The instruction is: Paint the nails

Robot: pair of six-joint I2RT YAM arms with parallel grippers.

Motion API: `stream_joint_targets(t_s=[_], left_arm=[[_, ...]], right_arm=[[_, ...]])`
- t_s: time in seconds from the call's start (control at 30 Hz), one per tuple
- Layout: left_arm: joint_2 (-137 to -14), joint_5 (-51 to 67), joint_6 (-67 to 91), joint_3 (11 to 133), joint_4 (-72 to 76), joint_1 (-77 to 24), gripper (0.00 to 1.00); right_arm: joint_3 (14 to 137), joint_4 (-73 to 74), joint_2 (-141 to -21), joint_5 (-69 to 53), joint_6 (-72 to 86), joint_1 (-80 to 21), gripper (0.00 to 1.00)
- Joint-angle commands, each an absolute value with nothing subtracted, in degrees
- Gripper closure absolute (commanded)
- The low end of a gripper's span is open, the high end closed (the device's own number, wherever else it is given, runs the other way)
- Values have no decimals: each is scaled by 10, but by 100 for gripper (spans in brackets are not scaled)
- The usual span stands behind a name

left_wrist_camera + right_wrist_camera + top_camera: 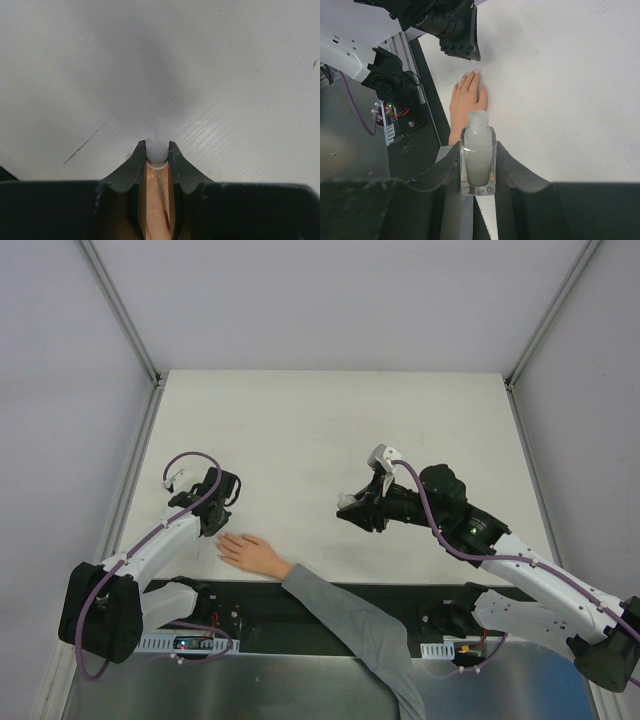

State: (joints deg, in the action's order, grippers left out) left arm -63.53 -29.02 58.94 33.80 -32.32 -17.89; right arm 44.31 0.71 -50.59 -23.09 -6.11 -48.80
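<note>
A pale hand (252, 552) with a grey sleeve lies flat near the table's front edge. Its fingers point to the upper left, and its nails (475, 72) are tiny and skin-coloured. My left gripper (214, 523) hovers right over those fingertips. In the left wrist view it (157, 145) is shut on a small round white brush cap (157, 151), with two fingers of the hand (155, 200) showing between the jaws below. The brush itself is hidden. My right gripper (478, 146) is shut on an uncapped bottle of whitish polish (478, 160), held above the table to the hand's right (346, 502).
The table's black front rail with the arm bases and electronics (395, 107) runs behind the wrist. The grey sleeve (350, 625) crosses that rail between the two bases. White walls and metal frame posts (135, 325) enclose the table.
</note>
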Motion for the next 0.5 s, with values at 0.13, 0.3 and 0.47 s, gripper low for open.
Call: stream_joint_targets(t_s=[0.13,0.3,0.47], left_arm=[[-647,-304,591,352,-341,-172,100],[-657,-306,590,359,-338,-171,100],[-659,-315,588,361,-335,-171,100]], right_arm=[[445,-21,-500,-229,-65,-489,100],[445,-20,-498,-227,-66,-490,100],[443,-21,-500,-226,-67,-490,100]])
